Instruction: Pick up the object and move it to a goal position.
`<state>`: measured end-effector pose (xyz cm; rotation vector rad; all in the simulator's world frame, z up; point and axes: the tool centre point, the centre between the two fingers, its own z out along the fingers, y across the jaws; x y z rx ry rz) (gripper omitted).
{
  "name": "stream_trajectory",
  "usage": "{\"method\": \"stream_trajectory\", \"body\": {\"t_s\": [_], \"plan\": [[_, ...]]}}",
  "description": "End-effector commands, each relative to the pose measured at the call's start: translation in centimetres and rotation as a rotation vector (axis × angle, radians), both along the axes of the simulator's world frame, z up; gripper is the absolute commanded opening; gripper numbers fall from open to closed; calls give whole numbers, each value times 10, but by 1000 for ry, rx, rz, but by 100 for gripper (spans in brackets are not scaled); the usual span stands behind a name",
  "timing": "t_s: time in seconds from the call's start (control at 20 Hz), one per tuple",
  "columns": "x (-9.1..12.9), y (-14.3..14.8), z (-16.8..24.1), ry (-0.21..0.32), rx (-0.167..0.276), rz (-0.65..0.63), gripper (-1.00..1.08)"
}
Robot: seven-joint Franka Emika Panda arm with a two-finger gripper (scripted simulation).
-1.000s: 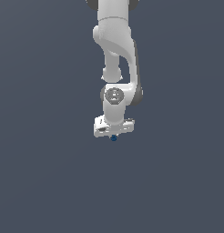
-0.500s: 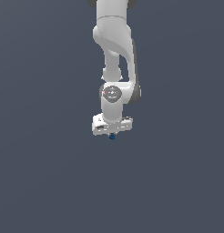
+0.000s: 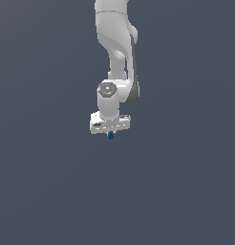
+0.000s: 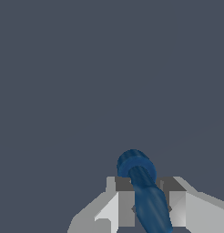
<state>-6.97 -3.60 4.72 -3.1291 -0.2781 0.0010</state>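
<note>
Both fingers of hand pinch object.

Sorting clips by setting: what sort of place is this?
Likely a bare simulated workspace: a flat, featureless grey ground, a white gripper and one small dark blue object held between its fingers.

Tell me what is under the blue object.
Under the blue object only plain grey floor shows in the wrist view, nothing else. The fingers close on its sides. The floor directly beneath it is hidden by the object itself.
</note>
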Motion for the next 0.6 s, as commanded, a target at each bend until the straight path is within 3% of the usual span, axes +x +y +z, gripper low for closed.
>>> {"method": "stream_trajectory", "body": {"t_s": [0.0, 0.55], "plan": [[-13, -11, 1, 0, 0, 0, -100], [-37, -34, 4, 0, 0, 0, -100]]}}
